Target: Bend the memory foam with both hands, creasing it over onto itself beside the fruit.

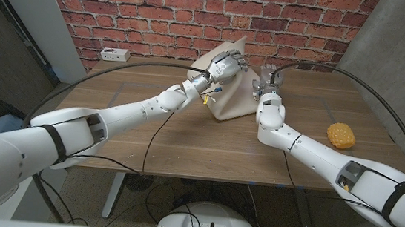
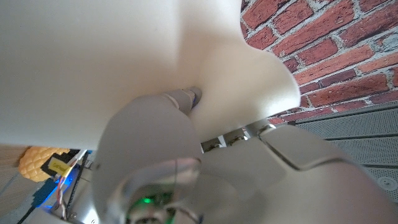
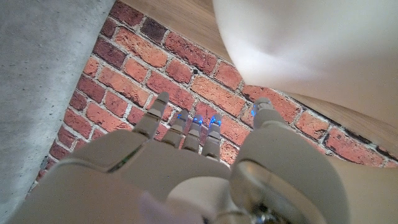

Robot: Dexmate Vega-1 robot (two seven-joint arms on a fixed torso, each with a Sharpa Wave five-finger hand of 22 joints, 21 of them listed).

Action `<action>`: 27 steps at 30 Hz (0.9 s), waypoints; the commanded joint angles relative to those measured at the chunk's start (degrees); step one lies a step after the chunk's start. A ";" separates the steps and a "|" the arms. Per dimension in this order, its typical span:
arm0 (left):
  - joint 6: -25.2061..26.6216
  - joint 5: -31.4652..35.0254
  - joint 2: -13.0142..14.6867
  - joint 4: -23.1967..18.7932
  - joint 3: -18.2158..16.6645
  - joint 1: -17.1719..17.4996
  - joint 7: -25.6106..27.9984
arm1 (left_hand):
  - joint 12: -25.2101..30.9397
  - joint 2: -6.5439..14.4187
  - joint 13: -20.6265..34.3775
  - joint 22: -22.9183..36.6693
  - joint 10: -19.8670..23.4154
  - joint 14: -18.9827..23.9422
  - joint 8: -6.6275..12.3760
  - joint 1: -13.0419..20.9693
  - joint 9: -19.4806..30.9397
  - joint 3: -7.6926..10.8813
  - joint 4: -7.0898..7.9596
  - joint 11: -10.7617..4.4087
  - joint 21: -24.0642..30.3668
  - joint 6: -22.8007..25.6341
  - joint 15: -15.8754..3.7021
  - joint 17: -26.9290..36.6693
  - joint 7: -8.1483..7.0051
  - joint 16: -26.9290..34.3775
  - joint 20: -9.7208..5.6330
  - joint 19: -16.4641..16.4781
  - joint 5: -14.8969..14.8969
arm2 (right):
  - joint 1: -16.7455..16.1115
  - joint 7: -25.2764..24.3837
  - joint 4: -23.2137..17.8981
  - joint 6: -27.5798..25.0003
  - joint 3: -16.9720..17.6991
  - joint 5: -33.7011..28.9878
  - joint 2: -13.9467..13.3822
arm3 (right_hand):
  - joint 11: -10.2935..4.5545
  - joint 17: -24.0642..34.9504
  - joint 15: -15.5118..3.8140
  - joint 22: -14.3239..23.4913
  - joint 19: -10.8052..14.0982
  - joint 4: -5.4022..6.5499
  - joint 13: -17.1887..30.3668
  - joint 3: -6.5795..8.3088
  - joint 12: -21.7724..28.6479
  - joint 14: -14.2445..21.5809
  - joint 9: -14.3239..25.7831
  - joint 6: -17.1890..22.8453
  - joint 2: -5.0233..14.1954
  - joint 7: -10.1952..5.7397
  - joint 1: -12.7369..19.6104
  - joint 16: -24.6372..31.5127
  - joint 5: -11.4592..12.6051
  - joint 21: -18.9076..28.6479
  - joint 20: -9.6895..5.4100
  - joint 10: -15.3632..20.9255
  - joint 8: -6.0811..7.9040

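Note:
The cream memory foam [image 1: 228, 94] stands raised at the back middle of the table, its upper flap tilted up toward the brick wall. My left hand [image 1: 224, 66] grips that flap near its top, and a fingertip [image 2: 191, 95] digs into the foam [image 2: 112, 56]. Just to the foam's right my right hand [image 1: 269, 79] is upright, its fingers [image 3: 186, 127] spread and holding nothing, with the foam [image 3: 311, 50] close past the thumb. The yellow-orange fruit [image 1: 340, 135] lies on the table's right side, apart from the foam; it is also seen in the left wrist view as fruit [image 2: 34, 163].
A white power strip [image 1: 115, 54] lies at the table's back left edge. The brick wall [image 1: 160, 12] rises right behind the table. Black cables [image 1: 117, 72] arc over both arms. Bare wood [image 1: 207, 147] stretches in front of the foam.

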 commanded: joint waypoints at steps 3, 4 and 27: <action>-2.54 -2.89 -3.91 7.82 2.65 -2.69 2.14 | -0.28 0.15 0.13 0.15 0.05 0.03 -0.28 -0.45 0.10 0.17 -0.47 0.37 0.54 0.36 -9.33 0.02 0.18 -0.01 -5.52 -0.05 -0.17 | 0.77 -5.80 0.70 -9.71 0.66 1.97 -0.50 | 0.21 0.11 -0.24 -0.06 0.48 -0.44 0.24 0.37 -0.14 -2.15 0.11 0.75 0.08 0.11 0.93 -0.71 -0.13 0.58 -0.41 0.29 0.26; -2.80 -2.97 -4.25 8.52 3.01 -2.98 2.29 | -0.33 0.16 0.13 0.14 0.03 0.01 -0.33 -0.50 0.10 0.18 -0.47 0.27 0.56 0.34 -9.33 0.02 0.17 -0.02 -5.47 -0.08 -0.17 | 0.52 -6.83 0.38 -9.97 0.98 2.14 -0.63 | 0.31 0.13 0.23 -0.07 0.56 -0.48 0.24 0.46 -0.38 -3.31 0.11 0.81 0.12 0.16 1.05 -1.03 -0.18 0.66 -0.68 -0.19 0.21; -12.52 -11.88 -20.36 35.01 13.06 -10.44 10.30 | -1.19 0.15 0.14 0.05 -0.40 -1.14 -1.32 -1.49 0.13 0.38 -0.79 0.46 1.02 -0.08 -9.37 0.03 -0.21 -0.27 -5.00 -0.74 -0.18 | -4.49 -27.27 -5.76 -12.27 6.29 4.88 -0.48 | 0.59 -0.15 0.68 -0.15 2.42 -1.68 0.23 1.86 0.05 -2.18 0.12 4.81 -0.54 0.32 3.35 0.00 -0.53 1.42 -1.09 1.69 0.96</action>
